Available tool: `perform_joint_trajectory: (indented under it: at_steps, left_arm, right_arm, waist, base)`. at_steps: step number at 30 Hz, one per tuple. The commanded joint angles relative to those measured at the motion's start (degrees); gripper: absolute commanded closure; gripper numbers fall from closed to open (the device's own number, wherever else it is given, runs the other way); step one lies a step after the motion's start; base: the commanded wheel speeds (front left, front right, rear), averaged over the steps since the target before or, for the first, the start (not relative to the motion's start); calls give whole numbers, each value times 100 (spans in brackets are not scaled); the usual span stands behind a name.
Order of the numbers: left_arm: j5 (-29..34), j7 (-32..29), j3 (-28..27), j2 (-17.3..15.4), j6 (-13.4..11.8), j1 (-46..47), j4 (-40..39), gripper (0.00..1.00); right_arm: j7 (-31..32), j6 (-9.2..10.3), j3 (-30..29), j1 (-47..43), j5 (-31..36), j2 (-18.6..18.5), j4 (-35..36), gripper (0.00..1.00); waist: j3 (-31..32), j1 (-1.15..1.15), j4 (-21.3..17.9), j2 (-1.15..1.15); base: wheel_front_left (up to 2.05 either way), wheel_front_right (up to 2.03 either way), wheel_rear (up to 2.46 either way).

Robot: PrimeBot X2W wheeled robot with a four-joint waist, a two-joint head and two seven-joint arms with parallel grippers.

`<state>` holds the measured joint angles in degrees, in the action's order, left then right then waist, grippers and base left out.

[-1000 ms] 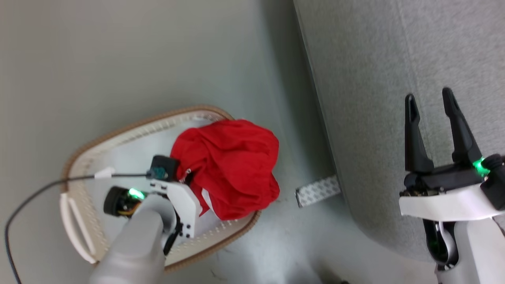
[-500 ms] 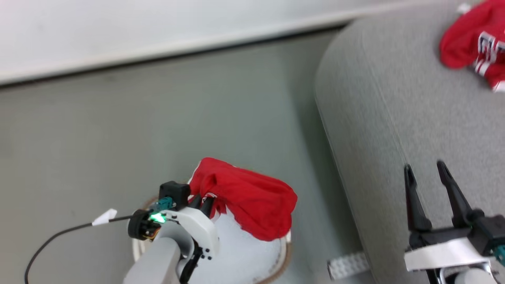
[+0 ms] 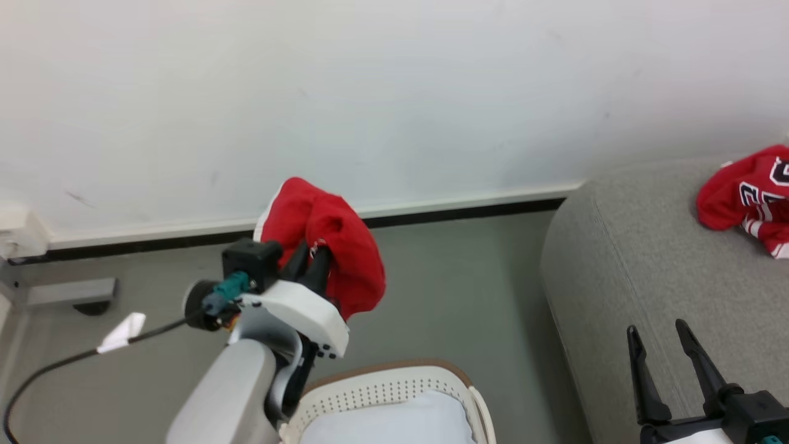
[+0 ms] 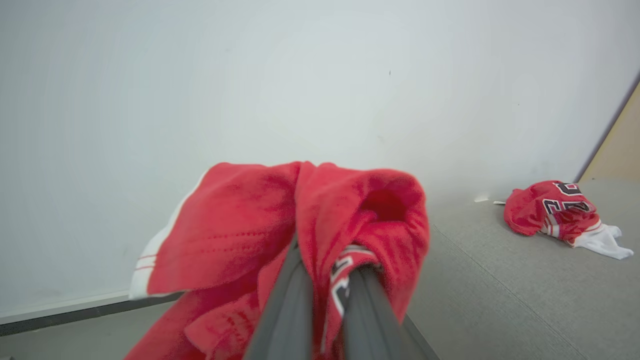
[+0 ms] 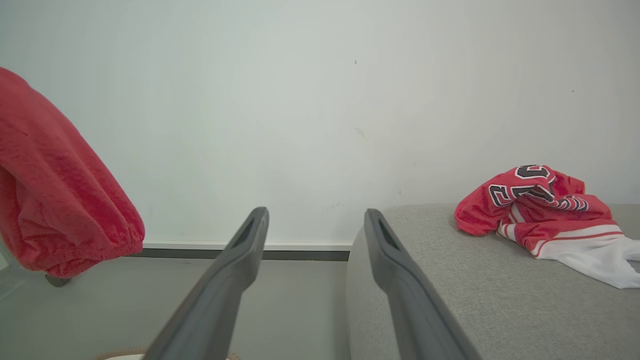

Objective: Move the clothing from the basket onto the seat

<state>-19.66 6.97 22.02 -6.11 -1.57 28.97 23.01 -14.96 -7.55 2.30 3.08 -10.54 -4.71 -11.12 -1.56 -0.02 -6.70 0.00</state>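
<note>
Basket (image 3: 385, 387) cut off at the bottom, its inside hard to read. Above it, left gripper (image 3: 308, 262) pinches a red garment (image 3: 336, 246), fingertips buried in folds. Right gripper (image 3: 656, 328) spread wide by the seat's (image 3: 616, 265) near edge. Jersey (image 3: 746, 197) crumpled at its far edge, by the wall (image 3: 394, 92).

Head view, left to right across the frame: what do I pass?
Black cable with white tag → red fabric garment pinched in the fingers of the left gripper → large grey woven upholstered seat → red jersey with black-and-white lettering lying on it.
</note>
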Motion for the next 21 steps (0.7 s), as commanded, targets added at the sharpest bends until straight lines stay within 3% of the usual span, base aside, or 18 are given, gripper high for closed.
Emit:
perform_joint_trajectory:
  at_steps: [1, 12, 21]
  left_arm:
    - [-34, -105, -42, -113, -62, -86, -227, 100]
    - [66, -963, -213, -635, -451, -320, -2237, 100]
    - [67, -1277, -217, -760, -595, -470, -2878, 100]
  right_arm:
    - [-11, 13, 26, -86, 2, -3, -4, 0]
    - [-11, 13, 251, -349, -12, 17, 131, 0]
    - [-11, 13, 349, -609, 18, 34, 348, 0]
  waist:
    - [239, 2, 177, 0]
    - [478, 2, 171, 0]
    - [489, 2, 138, 0]
  base:
    - [0, 0, 0]
    - [0, 0, 0]
    - [0, 0, 0]
